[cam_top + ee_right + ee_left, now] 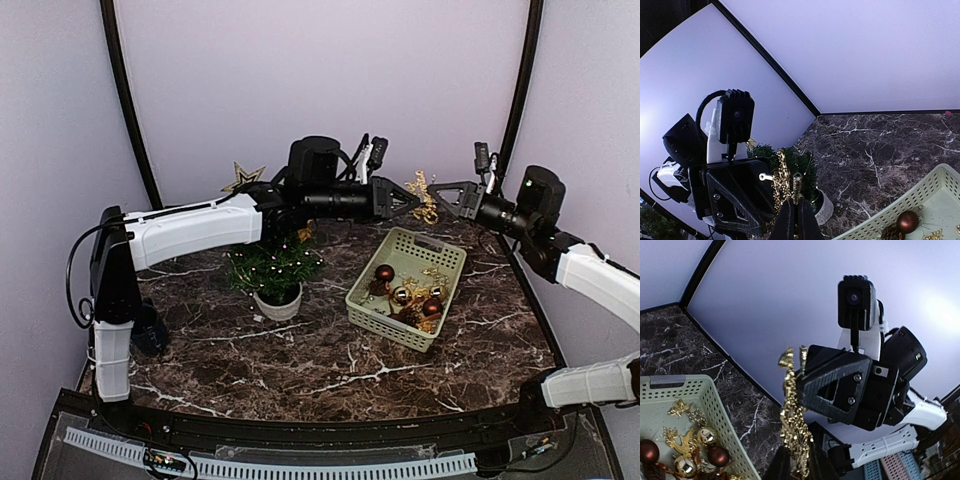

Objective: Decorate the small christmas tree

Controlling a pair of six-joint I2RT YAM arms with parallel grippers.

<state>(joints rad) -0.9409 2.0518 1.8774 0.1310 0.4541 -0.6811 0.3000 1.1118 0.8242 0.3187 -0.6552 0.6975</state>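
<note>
The small christmas tree (pixel 275 262) stands in its white pot (pixel 279 303) at the left rear of the table, with a gold star (pixel 243 177) behind its top. Both arms meet in the air to the tree's right, above the basket's far end. A gold glitter ornament (pixel 426 197) hangs between them. My left gripper (pixel 410 200) is closing on the ornament's (pixel 792 412) lower part, its fingers (pixel 771 465) dark on either side. My right gripper (pixel 442 200) is shut on the ornament's thin top piece (pixel 797 184). The tree (pixel 810 165) shows behind it.
A pale green perforated basket (pixel 443 250) lies right of the tree, holding brown and gold baubles (pixel 385 272) and gold glitter pieces (pixel 682 440). The table is dark marble (pixel 300 360). A pale wall rises close behind the arms.
</note>
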